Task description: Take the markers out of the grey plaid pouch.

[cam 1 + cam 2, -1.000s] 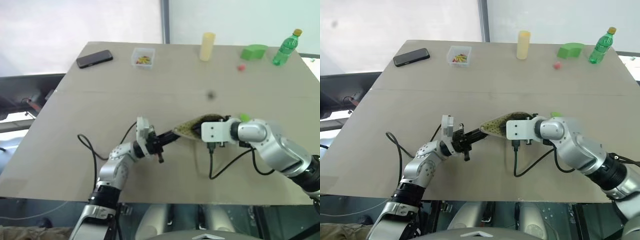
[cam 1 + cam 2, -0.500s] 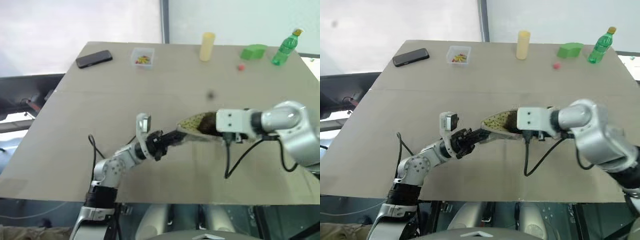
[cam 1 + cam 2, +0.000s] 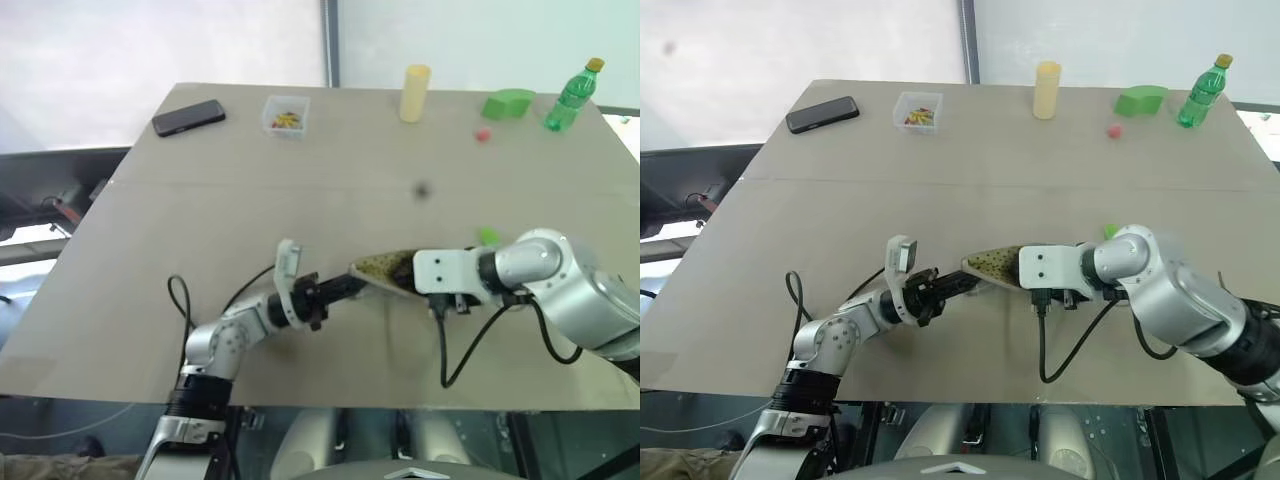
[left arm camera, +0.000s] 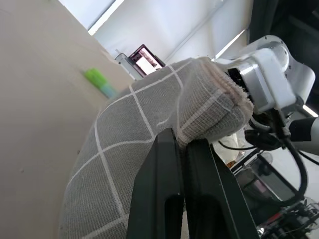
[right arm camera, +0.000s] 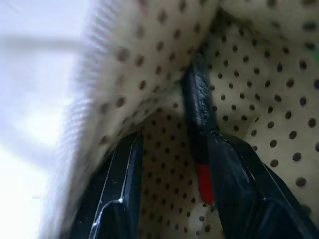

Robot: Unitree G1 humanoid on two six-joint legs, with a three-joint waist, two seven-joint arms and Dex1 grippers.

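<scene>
Left gripper [image 4: 184, 149] has its two black fingers pressed together on a fold of the grey plaid pouch [image 4: 149, 144], pinching the fabric at one end. Between the two arms, the pouch [image 3: 995, 264] is held up above the near part of the tan table [image 3: 840, 200], its dotted cream lining showing at the open mouth. At the other end, the right gripper [image 5: 174, 194] reaches into the pouch with its fingers spread apart against the lining. One marker [image 5: 199, 129], black with a red end, lies inside the pouch between those fingers, close beside one of them; whether it is gripped cannot be told. A small bright green thing [image 3: 488, 235] lies on the table just beyond the right arm. Along the far edge stand a black phone [image 3: 188, 117], a clear box [image 3: 287, 115], a yellow cylinder [image 3: 414, 93], a green block [image 3: 508, 103] and a green bottle [image 3: 572, 96].
</scene>
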